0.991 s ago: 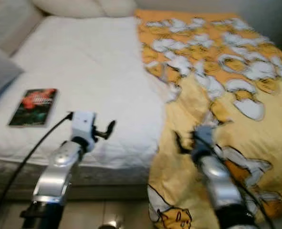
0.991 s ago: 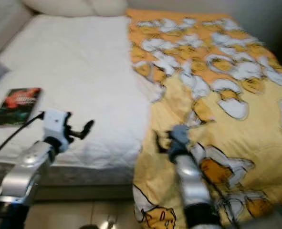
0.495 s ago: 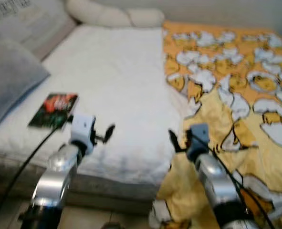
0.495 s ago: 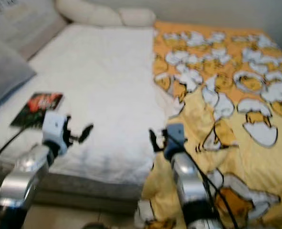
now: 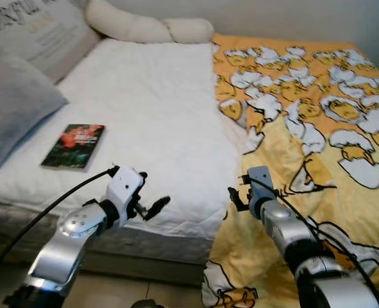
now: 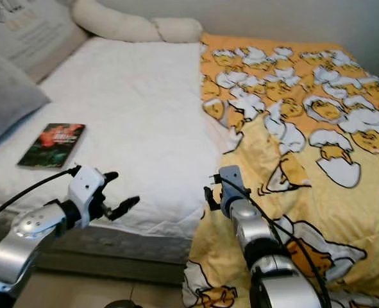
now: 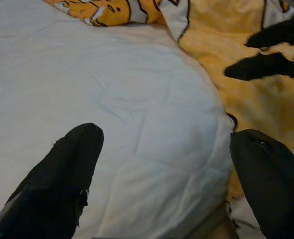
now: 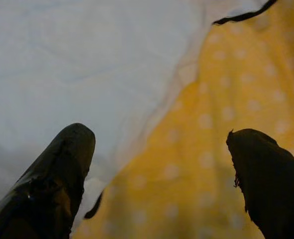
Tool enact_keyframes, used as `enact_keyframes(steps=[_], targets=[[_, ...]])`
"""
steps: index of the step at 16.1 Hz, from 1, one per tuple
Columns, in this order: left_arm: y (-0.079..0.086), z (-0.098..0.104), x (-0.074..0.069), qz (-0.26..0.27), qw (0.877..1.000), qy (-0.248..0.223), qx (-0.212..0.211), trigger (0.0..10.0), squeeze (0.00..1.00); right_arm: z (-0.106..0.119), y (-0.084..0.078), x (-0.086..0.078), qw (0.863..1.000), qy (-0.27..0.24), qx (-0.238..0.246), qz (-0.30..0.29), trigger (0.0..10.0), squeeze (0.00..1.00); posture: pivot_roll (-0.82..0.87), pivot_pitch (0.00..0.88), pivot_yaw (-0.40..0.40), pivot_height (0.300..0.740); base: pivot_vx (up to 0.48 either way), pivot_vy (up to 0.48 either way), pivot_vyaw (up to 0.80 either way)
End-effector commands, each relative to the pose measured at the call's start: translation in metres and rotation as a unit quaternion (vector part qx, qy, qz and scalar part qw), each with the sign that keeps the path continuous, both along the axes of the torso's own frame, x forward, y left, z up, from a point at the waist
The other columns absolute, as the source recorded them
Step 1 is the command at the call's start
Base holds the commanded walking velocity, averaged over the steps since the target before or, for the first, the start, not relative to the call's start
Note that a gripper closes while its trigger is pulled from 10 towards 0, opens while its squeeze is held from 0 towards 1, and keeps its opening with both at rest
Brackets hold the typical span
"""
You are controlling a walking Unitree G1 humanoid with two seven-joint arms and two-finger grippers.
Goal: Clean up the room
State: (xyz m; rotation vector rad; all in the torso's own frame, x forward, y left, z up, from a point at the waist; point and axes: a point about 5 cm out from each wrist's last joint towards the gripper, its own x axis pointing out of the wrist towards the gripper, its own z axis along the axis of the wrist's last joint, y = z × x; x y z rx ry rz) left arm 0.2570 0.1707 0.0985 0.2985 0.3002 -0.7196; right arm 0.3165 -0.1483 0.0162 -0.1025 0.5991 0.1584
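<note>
Ahead, we hold our left hand (image 5: 152,204) spread apart over the near edge of the bed (image 5: 157,109), with the book (image 5: 74,137) lying on the white sheet beyond it, toward the grey pillow (image 5: 13,106). Our right hand (image 5: 235,194), also spread, hovers where the yellow duvet (image 5: 317,128) meets the sheet; its wrist view shows that fold close.

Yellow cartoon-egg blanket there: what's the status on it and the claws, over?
Both claws open, empty: left claw over the white mattress edge, right claw at the yellow cartoon-egg blanket's folded edge. Blanket ungrasped. Dark paperback book lies on the sheet.
</note>
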Motion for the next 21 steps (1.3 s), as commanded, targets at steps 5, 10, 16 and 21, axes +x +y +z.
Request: enact_keyframes(steps=[5, 10, 16, 21], targets=[[0.006, 0.018, -0.02, -0.045, 0.999, 0.016, 0.025, 10.0, 0.0, 0.005, -0.017, 0.01, 0.999, 0.023, -0.041, -0.026, 8.0, 0.0, 0.23, 0.0, -0.011, 0.74, 0.0, 0.0, 0.0], [0.01, 0.032, -0.042, -0.059, 0.997, 0.035, 0.034, 10.0, 0.0, -0.006, -0.027, 0.0, 0.995, 0.059, -0.055, -0.059, 0.0, 0.0, 0.3, 0.109, -0.006, 0.74, 0.0, 0.0, 0.0], [0.009, 0.04, -0.055, -0.063, 0.996, 0.049, 0.036, 10.0, 0.0, -0.016, -0.037, -0.011, 0.993, 0.075, -0.062, -0.069, 0.0, 0.0, 0.31, 0.155, -0.003, 0.74, 0.0, 0.0, 0.0], [0.003, 0.039, -0.054, -0.06, 0.996, 0.054, 0.029, 10.0, 0.0, -0.014, -0.038, -0.009, 0.993, 0.074, -0.058, -0.066, 0.0, 0.0, 0.29, 0.137, -0.012, 0.74, 0.0, 0.0, 0.0]])
